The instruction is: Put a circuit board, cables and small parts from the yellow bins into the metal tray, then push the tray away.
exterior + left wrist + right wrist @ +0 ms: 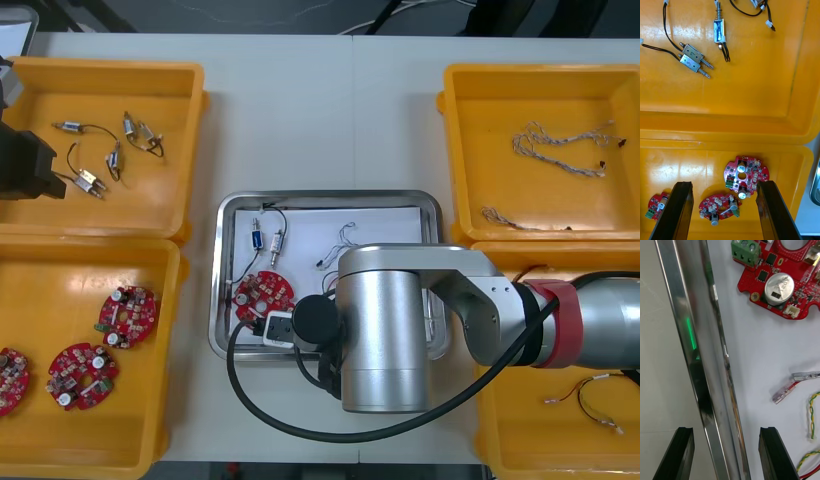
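Light table (300, 120): right fingers (679, 453) spread wide, straddling metal tray (711, 363) rim; left fingers (677, 210) spread above yellow bins (752, 93).

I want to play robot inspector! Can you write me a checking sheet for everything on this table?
Surface: light table, no spills seen.
Job's things: metal tray holds circuit board and small metal parts; yellow bins hold more.
Clutter: nothing seen.
Grippers: right gripper open, astride tray rim; left gripper open above the left yellow bins.
Cables: red and yellow cable in tray; twisted cables in a right bin.
Surroundings: dark floor beyond table.
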`<state>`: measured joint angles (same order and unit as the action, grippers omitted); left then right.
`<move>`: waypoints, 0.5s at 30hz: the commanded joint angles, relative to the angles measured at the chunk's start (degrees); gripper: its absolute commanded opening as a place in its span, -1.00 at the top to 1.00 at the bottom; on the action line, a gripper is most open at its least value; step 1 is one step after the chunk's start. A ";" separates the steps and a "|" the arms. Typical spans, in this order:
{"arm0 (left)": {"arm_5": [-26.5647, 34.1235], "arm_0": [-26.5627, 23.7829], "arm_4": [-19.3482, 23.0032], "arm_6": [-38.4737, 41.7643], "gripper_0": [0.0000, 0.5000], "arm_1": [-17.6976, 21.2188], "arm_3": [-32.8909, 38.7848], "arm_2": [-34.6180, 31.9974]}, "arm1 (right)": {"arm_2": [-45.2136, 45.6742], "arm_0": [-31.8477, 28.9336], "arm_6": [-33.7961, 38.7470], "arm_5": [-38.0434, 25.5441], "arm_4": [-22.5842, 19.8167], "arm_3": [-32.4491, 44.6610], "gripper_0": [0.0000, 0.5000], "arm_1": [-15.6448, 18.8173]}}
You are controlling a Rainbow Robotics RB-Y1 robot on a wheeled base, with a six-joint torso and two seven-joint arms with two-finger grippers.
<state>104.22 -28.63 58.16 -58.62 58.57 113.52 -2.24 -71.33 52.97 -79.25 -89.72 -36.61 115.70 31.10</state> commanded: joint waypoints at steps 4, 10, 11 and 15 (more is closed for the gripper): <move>0.37 0.60 -0.50 -4.84 -1.00 2.42 0.39 -1.36 | -1.98 1.96 -2.93 1.12 1.28 -1.00 -1.00 -1.83; 0.45 0.60 -0.50 -4.75 -1.00 2.42 0.39 -1.36 | -1.98 1.79 -3.63 1.12 1.81 -3.02 -1.00 -3.24; 0.45 0.60 -0.50 -4.75 -1.00 2.42 0.39 -1.36 | -2.15 1.96 -3.81 1.12 2.07 -3.37 -1.00 -3.50; 0.45 0.60 -0.50 -4.75 -1.00 2.42 0.39 -1.36 | -2.50 1.79 -3.98 1.12 2.34 -3.55 -1.00 -3.94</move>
<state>104.22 -28.63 58.16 -58.62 58.57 113.52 -2.24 -72.56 52.99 -82.06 -89.04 -34.88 111.84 28.94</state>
